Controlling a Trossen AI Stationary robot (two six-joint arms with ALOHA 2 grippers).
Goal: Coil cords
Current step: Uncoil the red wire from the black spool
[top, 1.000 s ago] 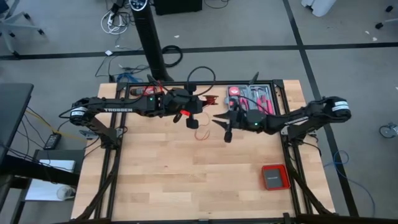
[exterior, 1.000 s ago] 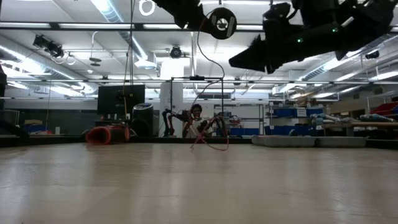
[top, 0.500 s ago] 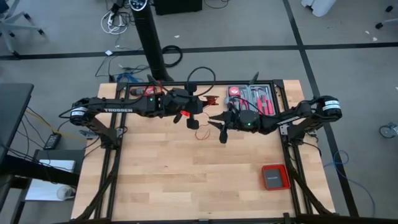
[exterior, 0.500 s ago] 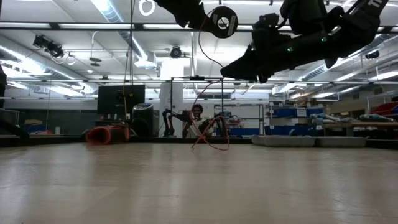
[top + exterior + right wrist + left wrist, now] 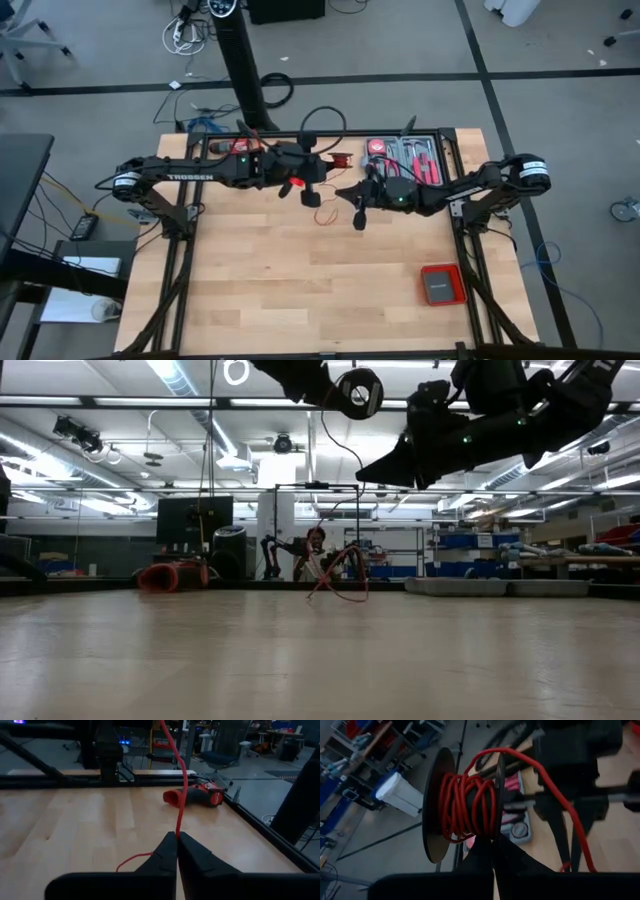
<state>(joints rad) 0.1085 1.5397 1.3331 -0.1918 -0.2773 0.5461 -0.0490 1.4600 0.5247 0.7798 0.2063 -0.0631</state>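
- The right gripper (image 5: 177,836) was seen with its jaws pressed together on the red cord (image 5: 180,795), which was pinched at the very tips, raised above the table (image 5: 75,830).
- From that pinch the cord ran up and away toward the left arm; a slack tail hung below the jaws and lay looped on the wood.
- The left gripper (image 5: 492,851) was shut on the rim of a black spool (image 5: 436,815), held in the air, with several turns of cord wound loosely on its core.
- Beyond the right jaws, a drill (image 5: 195,797) lay at the table's far edge, apart from the cord.
- The winding step was judged to be in hand: spool held, loose length just caught.
- The next move was judged to call for the pinched cord to be carried round the spool under light tension, so that the turns would not slip off.
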